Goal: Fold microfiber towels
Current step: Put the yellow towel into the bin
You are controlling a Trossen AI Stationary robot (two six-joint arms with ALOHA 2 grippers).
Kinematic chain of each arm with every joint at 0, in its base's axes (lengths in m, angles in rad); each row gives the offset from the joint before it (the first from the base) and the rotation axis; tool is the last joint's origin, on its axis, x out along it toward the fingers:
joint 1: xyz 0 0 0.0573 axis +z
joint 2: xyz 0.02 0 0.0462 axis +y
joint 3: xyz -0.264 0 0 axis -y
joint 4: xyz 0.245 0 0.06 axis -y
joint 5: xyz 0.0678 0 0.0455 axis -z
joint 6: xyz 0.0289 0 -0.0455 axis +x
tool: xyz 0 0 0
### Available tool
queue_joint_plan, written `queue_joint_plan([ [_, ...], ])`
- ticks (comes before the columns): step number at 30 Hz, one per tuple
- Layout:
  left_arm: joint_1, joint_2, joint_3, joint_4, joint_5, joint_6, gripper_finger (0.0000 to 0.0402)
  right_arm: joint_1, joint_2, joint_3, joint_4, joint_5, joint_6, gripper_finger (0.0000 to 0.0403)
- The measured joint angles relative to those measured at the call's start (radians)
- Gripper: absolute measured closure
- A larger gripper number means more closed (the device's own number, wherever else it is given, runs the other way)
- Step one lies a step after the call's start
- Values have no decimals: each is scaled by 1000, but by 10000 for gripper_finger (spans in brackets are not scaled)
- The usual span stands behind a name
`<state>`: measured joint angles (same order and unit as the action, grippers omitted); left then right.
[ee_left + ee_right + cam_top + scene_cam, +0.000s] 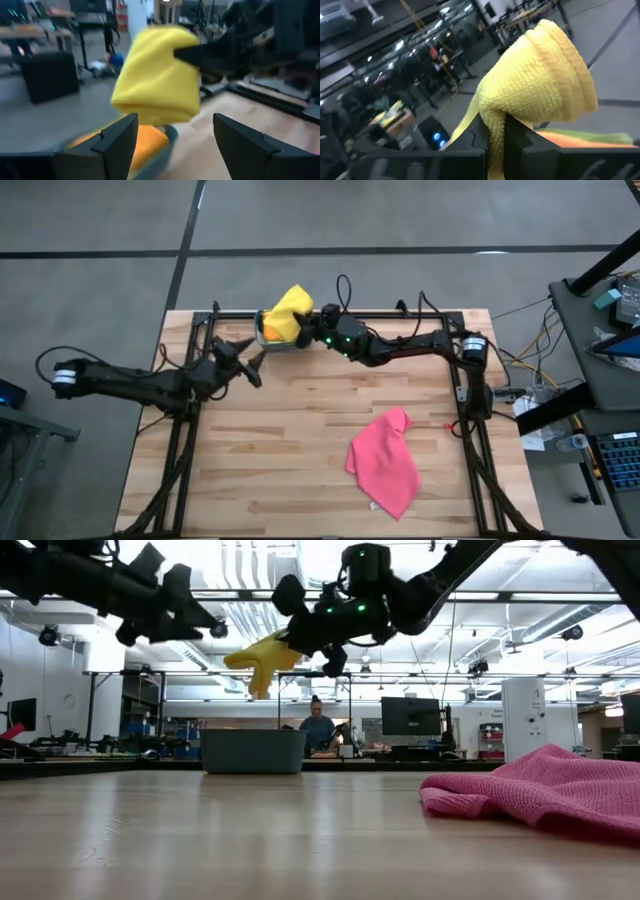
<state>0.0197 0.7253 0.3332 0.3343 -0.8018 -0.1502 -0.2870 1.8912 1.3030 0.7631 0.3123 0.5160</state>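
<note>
Two-arm robot at a wooden bench (300,430), seen from above, level and from both wrists. The right hand (312,318) is raised at the far edge of the bench, its fingers clenched on a folded yellow microfiber towel (290,310), which hangs in the air directly above a teal plastic bin (253,751). In the right wrist view the yellow cloth (540,85) is pinched between that arm's two dark fingers, bunched above them with a narrow tail trailing below. An orange towel (271,333) lies inside the bin; a strip of lime green cloth (600,136) shows beside the orange one under the held towel. The left hand (247,358) hovers above the bench just beside the bin, fingers spread wide and holding nothing; its wrist view looks between the two fingers (117,140) at the yellow towel (157,75). A pink microfiber towel (385,460) lies crumpled and unfolded on the near right part of the bench, well apart from both hands. A person (318,727) sits in the room beyond the bin.
</note>
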Motion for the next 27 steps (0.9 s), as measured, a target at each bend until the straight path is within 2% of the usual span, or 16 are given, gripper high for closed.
queue_joint_plan([
  [4,16,-20,0,74,-15,116,158,-9,100,88,72,21,27,390],
  [10,18,-48,1,128,-22,242,158,-10,269,229,184,109,47,390],
  [18,19,-102,1,129,-23,270,158,-15,426,388,192,201,69,390],
  [27,19,-107,1,128,-22,289,158,-16,498,472,180,271,53,390],
])
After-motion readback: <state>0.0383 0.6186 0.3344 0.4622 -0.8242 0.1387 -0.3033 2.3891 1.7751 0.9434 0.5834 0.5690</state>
